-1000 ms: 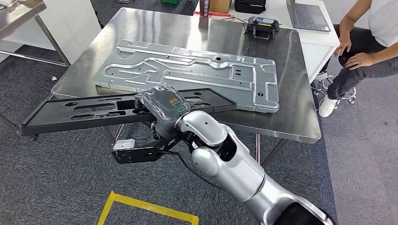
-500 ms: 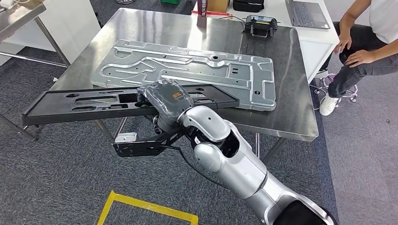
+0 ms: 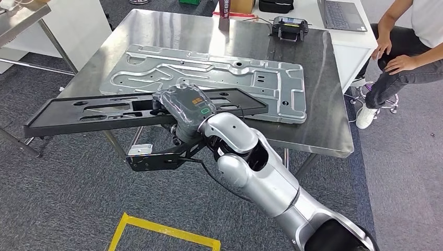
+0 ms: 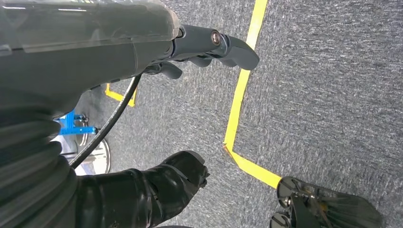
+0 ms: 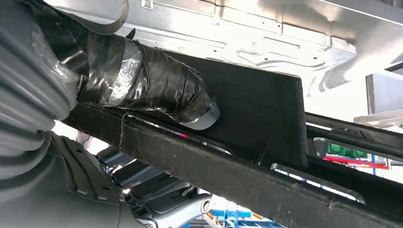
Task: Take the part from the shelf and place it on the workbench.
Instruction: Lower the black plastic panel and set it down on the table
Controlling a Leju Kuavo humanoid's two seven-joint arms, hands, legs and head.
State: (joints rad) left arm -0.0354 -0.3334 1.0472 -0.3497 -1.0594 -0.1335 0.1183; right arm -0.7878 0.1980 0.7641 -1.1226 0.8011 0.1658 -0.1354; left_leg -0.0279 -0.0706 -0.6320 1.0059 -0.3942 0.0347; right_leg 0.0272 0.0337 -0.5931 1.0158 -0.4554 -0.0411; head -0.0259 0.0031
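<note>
1. Black panel (image 3: 104,112): long flat plastic part with cut-outs, held roughly level. Its right end lies over the near edge of the tabletop (image 3: 324,104) and over the metal plate; its left end juts out past the tabletop's left side, above the carpet.
2. Right robot hand (image 3: 180,107): wrapped in clear film, gripping the black panel near its middle, thumb (image 5: 161,90) pressed on one face and fingers under the other.
3. Left robot hand (image 4: 209,45): hanging over grey carpet, fingers nearly straight, holding nothing.
4. Metal plate (image 3: 209,81): large stamped silver sheet lying flat in the middle of the tabletop.
5. Black device (image 3: 289,27): at the far edge of the tabletop.
6. Person (image 3: 405,52): seated at far right, hands on knees.
7. Yellow tape (image 3: 156,230): marking on the near floor.
</note>
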